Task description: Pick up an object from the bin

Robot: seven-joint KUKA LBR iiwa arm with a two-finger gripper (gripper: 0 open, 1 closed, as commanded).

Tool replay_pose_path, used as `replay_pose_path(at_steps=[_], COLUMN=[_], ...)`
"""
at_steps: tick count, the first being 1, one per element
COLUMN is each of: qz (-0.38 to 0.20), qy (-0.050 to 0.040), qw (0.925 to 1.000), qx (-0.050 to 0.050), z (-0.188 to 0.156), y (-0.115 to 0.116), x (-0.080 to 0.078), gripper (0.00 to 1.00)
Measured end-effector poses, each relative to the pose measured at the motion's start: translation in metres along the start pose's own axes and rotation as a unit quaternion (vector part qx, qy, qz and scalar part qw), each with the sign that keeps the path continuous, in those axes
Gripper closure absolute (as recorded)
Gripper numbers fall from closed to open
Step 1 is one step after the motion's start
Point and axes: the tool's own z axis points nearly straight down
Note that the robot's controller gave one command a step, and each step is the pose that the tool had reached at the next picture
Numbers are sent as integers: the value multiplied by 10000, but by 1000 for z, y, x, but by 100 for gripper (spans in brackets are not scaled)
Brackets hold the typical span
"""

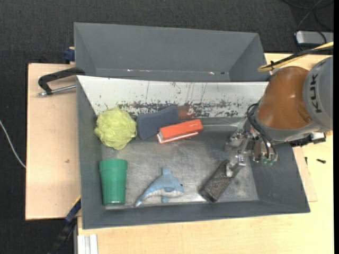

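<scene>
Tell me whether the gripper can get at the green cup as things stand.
Probably yes: the green cup sits uncovered by the bin's left wall. The gripper hangs opposite over a dark grey block; only the low blue dolphin toy lies between.

The bin (196, 157) holds 6 things: green cup (113, 181), puff (115, 127), dolphin (161, 187), stapler (180, 130), navy block (156, 121), dark bar (216, 185).

the one camera looks down on the grey bin (87, 157) from above and somewhat to one side, far enough off that all four walls fit in. the bin's tall back wall (169, 49) lies up-view of the gripper (237, 162), and the arm (286, 102) runs off to the gripper's right.
</scene>
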Motion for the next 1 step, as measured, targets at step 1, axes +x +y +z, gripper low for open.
replay_pose_path(at_steps=[1], qz=[-1627], qy=[-54], qw=[9866], qx=[42], z=[-140], y=[15], x=[23], gripper=[100])
